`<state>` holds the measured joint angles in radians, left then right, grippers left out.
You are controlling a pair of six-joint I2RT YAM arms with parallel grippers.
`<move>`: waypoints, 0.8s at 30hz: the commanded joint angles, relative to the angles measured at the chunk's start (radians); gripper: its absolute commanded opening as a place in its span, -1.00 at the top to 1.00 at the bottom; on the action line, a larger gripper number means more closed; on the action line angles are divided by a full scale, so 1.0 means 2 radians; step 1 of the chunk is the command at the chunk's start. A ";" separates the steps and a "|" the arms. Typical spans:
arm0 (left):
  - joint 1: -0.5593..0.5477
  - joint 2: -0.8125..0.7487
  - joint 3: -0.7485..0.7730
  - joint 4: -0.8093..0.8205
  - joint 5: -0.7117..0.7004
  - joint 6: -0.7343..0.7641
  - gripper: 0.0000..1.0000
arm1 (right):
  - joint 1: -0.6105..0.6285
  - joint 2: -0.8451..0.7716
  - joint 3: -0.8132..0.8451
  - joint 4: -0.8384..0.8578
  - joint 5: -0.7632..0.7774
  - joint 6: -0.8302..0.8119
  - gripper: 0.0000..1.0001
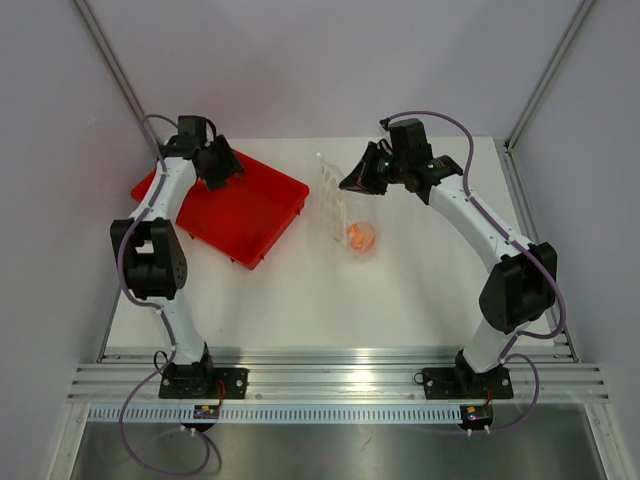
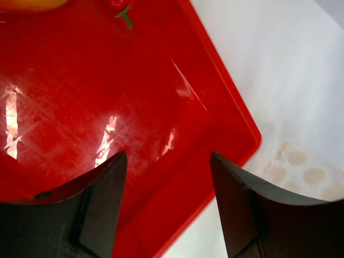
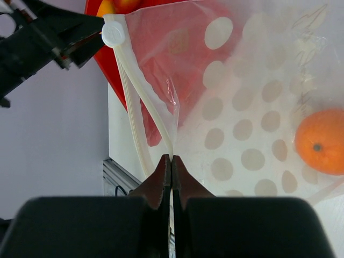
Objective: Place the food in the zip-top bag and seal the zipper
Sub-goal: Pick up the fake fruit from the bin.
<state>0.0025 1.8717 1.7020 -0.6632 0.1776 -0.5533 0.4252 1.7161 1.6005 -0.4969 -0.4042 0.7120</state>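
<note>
The transparent zip-top bag with pale dots hangs upright between the red tray and my right arm. One orange ball lies inside it at the bottom, also in the right wrist view. My right gripper is shut on the bag's mouth edge at the zipper strip, whose two sides spread apart below the white slider. My left gripper is open and empty over the red tray. A yellow-orange piece and a red piece with a green stem lie at the tray's far end.
The red tray sits at the back left of the white table, its corner close to the bag. The left arm's dark wrist shows beside the slider. Aluminium rails run along the near edge, with grey walls on both sides.
</note>
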 commanded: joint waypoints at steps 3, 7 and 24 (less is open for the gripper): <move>-0.002 0.070 0.039 0.060 -0.044 -0.054 -0.22 | 0.005 0.001 0.020 0.018 -0.019 -0.010 1.00; -0.001 0.120 0.063 0.076 -0.070 -0.065 -0.21 | 0.004 0.003 0.019 0.020 -0.022 -0.012 1.00; -0.002 0.273 0.212 0.086 -0.123 -0.035 -0.11 | 0.004 0.002 -0.002 0.023 -0.014 -0.014 1.00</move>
<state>0.0010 2.3836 2.0457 -0.5148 -0.0170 -0.6426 0.4252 1.7275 1.5990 -0.4900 -0.4210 0.6979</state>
